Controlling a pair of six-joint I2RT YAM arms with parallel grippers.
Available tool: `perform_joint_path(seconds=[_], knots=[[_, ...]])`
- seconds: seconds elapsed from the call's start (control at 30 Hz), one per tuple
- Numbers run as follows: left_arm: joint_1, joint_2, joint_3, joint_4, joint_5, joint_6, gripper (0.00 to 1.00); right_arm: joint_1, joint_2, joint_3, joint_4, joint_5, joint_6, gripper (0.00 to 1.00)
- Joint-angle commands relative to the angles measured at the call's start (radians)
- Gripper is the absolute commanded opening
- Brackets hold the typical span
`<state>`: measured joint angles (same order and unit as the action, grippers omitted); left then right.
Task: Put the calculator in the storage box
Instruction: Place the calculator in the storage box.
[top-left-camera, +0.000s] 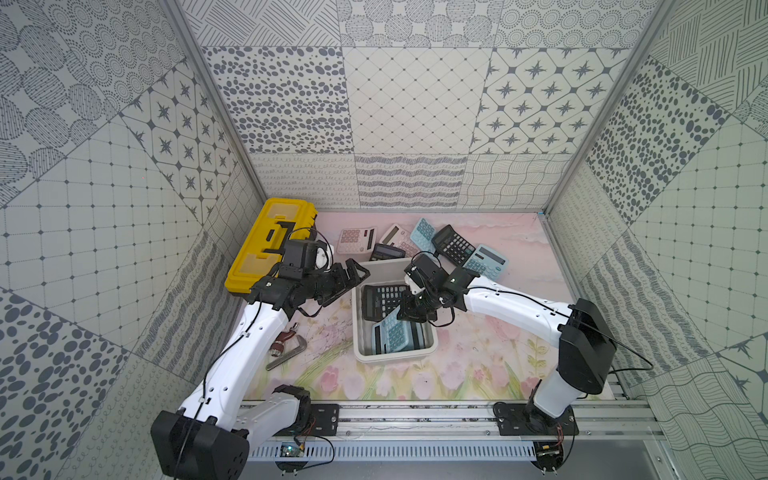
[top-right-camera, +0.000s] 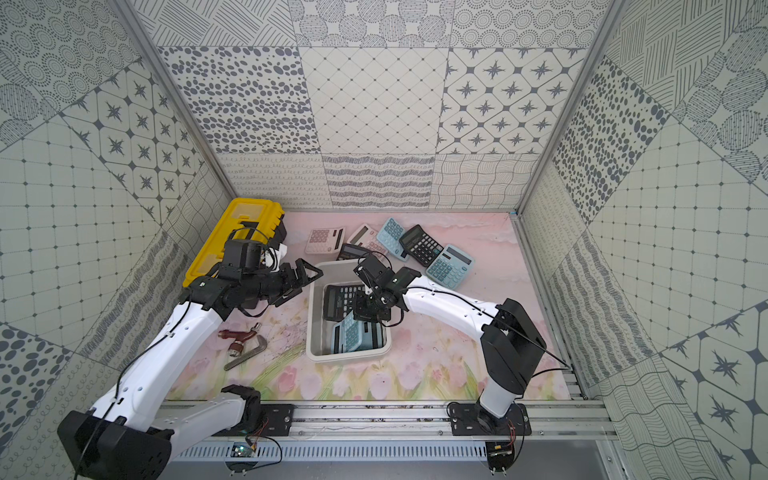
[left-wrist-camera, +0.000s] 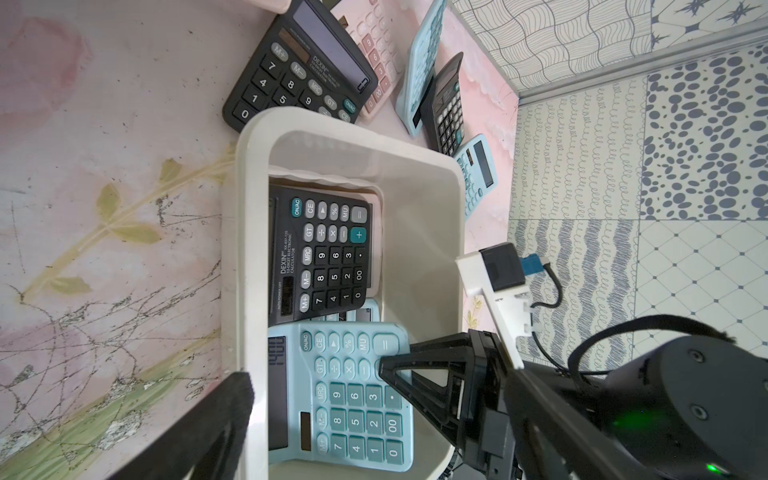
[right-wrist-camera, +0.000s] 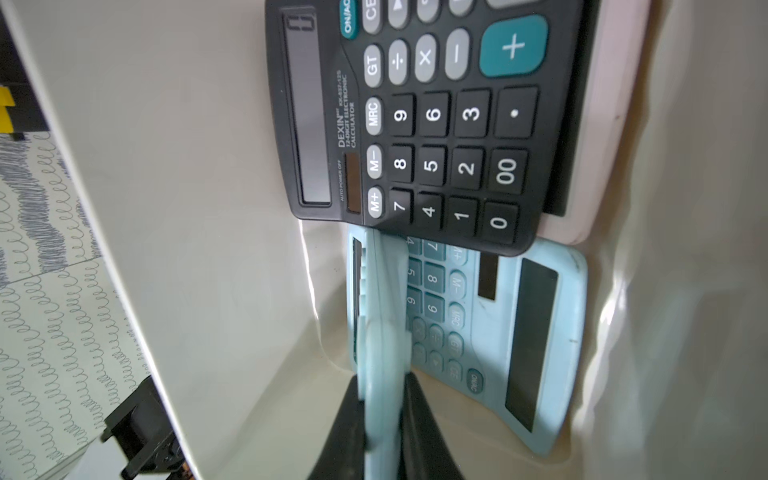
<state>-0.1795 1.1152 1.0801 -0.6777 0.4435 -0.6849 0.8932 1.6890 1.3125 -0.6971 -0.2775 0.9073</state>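
The white storage box (top-left-camera: 357, 332) (top-right-camera: 311, 332) stands mid-table. My right gripper (top-left-camera: 409, 313) (top-right-camera: 368, 311) (right-wrist-camera: 384, 386) reaches into it, shut on the edge of a light blue calculator (top-left-camera: 392, 330) (left-wrist-camera: 353, 399) (right-wrist-camera: 384, 324) held tilted inside the box. Under it lie a black calculator (top-left-camera: 382, 301) (right-wrist-camera: 436, 124) and another blue one (right-wrist-camera: 511, 332). I cannot tell whether the held one touches them. My left gripper (top-left-camera: 353, 276) (top-right-camera: 305, 276) (left-wrist-camera: 382, 376) hangs open and empty over the box's far left corner.
A yellow-lidded toolbox (top-left-camera: 270, 245) sits at the far left behind the left arm. Several loose calculators, pink (top-left-camera: 355, 240), black (top-left-camera: 455, 245) and blue (top-left-camera: 486, 262), lie behind the box. A wrench and a red-handled tool (top-left-camera: 286, 345) lie left of the box.
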Motion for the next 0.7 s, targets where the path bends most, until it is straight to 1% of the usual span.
perform_joint_path(seconds=[0.0,0.37,0.4,0.43,0.47,0.5,0.6,0.67], knots=[[0.005,0.008,-0.003,0.053,0.017,0.004,1.0,0.023,0.025,0.03,0.037,0.004,0.03,0.0],[0.004,0.01,-0.01,0.062,0.024,0.005,1.0,0.043,0.051,0.021,0.047,0.023,0.038,0.0],[0.005,0.011,-0.011,0.064,0.025,0.005,1.0,0.041,0.051,0.024,0.047,0.021,0.037,0.01],[0.003,0.01,-0.011,0.064,0.026,0.004,1.0,0.041,0.049,0.027,0.047,0.017,0.029,0.13],[0.003,0.01,-0.009,0.064,0.025,0.005,1.0,0.041,0.048,0.032,0.047,0.012,0.02,0.22],[0.005,0.008,-0.009,0.064,0.027,0.006,1.0,0.041,0.046,0.036,0.047,0.009,0.017,0.28],[0.004,0.008,-0.006,0.061,0.024,0.007,1.0,0.039,0.037,0.043,0.043,0.011,0.006,0.4],[0.003,0.006,-0.003,0.058,0.023,0.01,1.0,0.035,0.032,0.049,0.025,0.02,-0.001,0.43]])
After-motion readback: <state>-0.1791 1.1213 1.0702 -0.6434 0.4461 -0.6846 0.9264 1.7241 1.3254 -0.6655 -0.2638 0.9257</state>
